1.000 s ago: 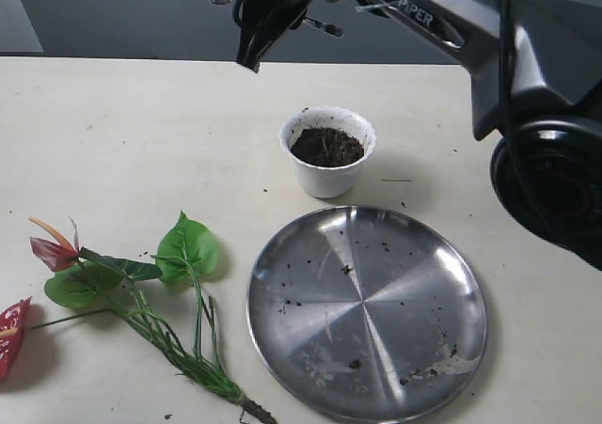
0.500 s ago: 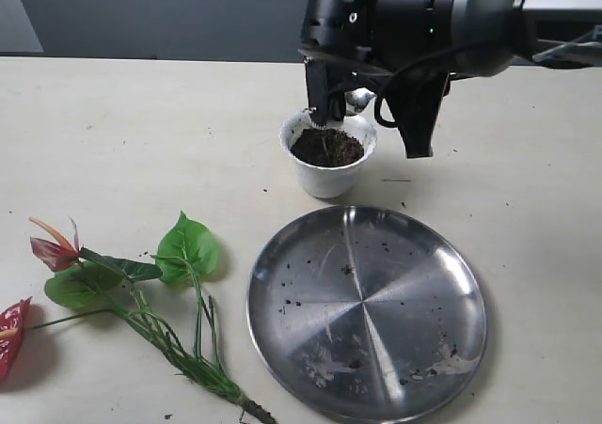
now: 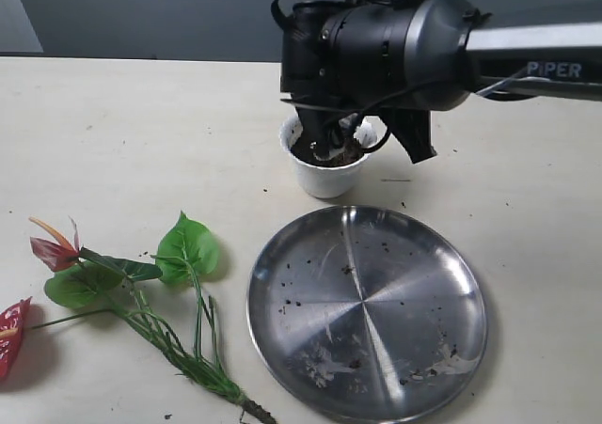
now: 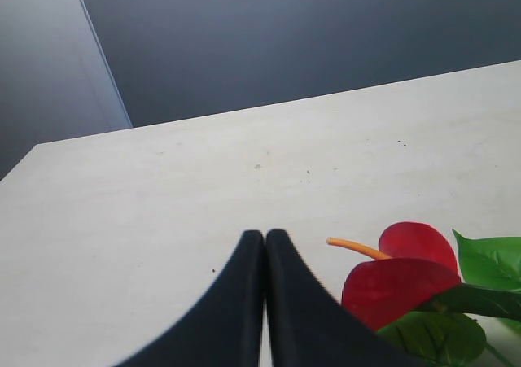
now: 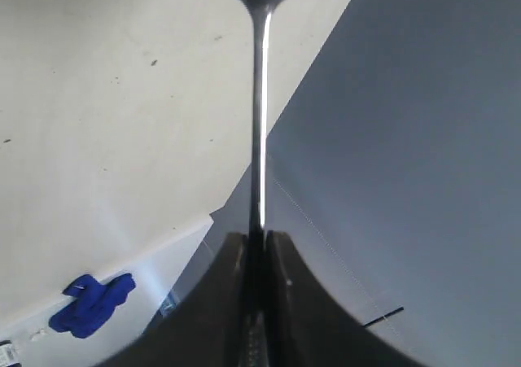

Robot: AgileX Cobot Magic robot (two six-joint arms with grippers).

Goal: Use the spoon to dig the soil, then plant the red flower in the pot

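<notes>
Silver metal glints between the black fingers of the right gripper (image 5: 256, 249), which are clamped tight on the thin handle of the spoon (image 5: 260, 115); the handle runs straight out from the fingertips to the oval bowl, cut off at the frame edge in the right wrist view. From the exterior view, the right gripper (image 3: 324, 142) is seen lowered over the white pot (image 3: 328, 178), its dark wrist housing covering much of the rim, and the fingertips are well above the dark soil (image 3: 350, 151) inside the pot. Whether the spoon bowl is pressed into the soil cannot be told, as it is hidden behind the gripper there.

Just in front of the pot, a round steel plate (image 3: 367, 309) is seen lying flat on the pale table (image 3: 113, 142), speckled with crumbs of soil.

Well apart from the pot, toward the left front of the table, the red flower (image 3: 132, 297) is laid on its side, its green stems bunched toward the front edge and its red blooms toward the left edge.

The left gripper (image 4: 265, 245) is shown with its two black fingers pressed together and nothing between them. The red flower (image 4: 407, 273) lies on the table, below and to the right of those fingertips, a red bloom with an orange spike nearest and green leaves beyond it, not touched by the fingers.
</notes>
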